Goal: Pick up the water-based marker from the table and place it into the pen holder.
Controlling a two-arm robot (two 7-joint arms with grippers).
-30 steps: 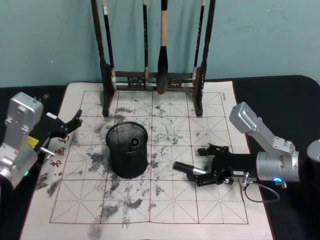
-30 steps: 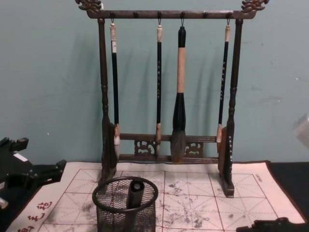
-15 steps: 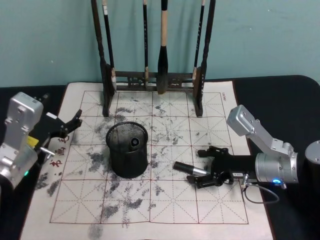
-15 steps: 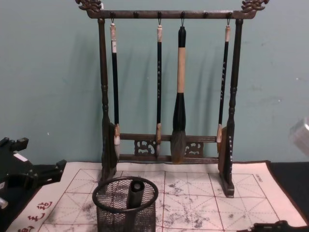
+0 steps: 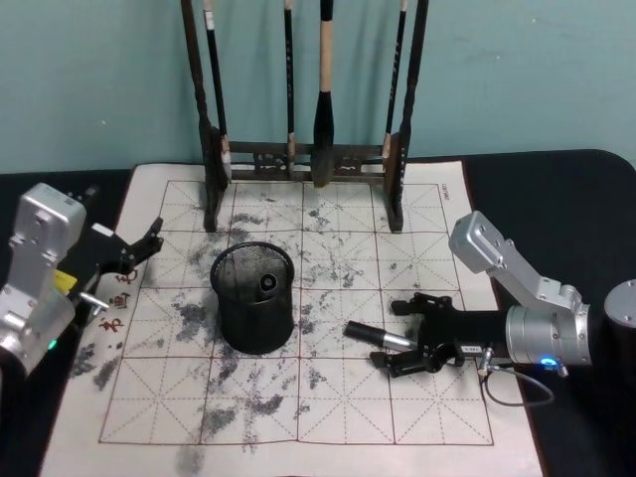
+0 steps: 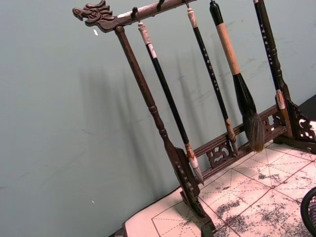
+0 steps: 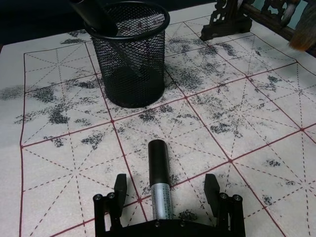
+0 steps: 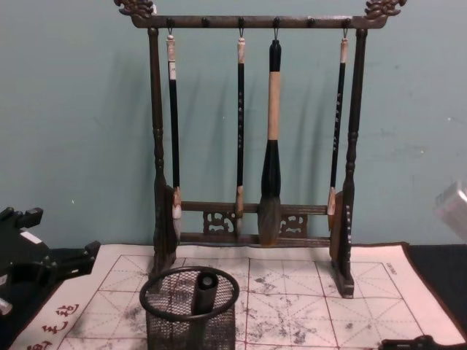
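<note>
The water-based marker (image 5: 364,332), with a black cap and silver barrel, lies on the ink-stained paper right of the pen holder (image 5: 253,298). My right gripper (image 5: 393,336) is low over the paper and open, its two fingers either side of the marker's silver barrel. In the right wrist view the marker (image 7: 159,177) lies between the black fingers (image 7: 120,190), untouched, pointing toward the mesh pen holder (image 7: 129,54). A dark pen (image 8: 204,288) stands inside the pen holder (image 8: 190,310). My left gripper (image 5: 144,243) is parked open at the paper's left edge.
A tall dark wooden brush rack (image 5: 308,159) with several hanging brushes stands at the back of the gridded paper mat (image 5: 248,417). The black tabletop (image 5: 556,199) extends to the right. A teal wall rises behind the rack (image 8: 255,211).
My right gripper has sunk slightly and edged closer around the marker. Marker, pen holder and left arm have not moved.
</note>
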